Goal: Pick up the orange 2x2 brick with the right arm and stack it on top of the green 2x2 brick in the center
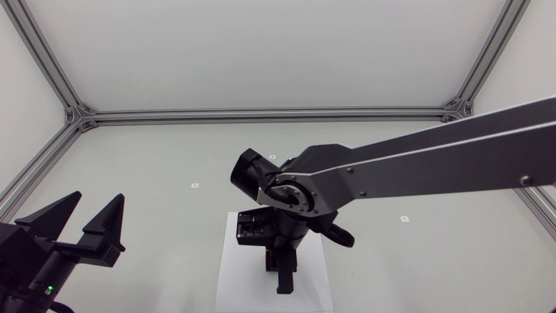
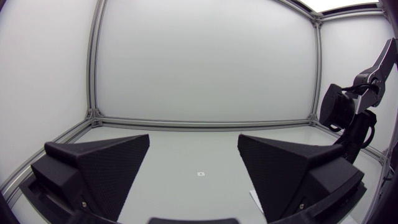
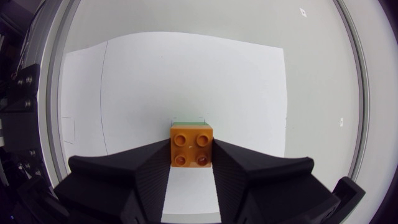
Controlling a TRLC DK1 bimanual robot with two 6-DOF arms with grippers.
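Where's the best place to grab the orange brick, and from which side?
Grip the orange brick by its two flat opposite side walls, coming from above its studs. The studded top offers no flat hold; the right gripper holds it that way.

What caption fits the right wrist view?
Right pincer shut on the orange 2x2 brick, sliver of green brick beyond it, over white sheet.

Head cam: fixed overhead, looks down on table [image 1: 156,165], wide. L wrist cam: low, faces across table, far from work; shares right arm [image 2: 341,107] w/ head view. R wrist cam: points straight down, close over white sheet [image 3: 186,81], also in head view.
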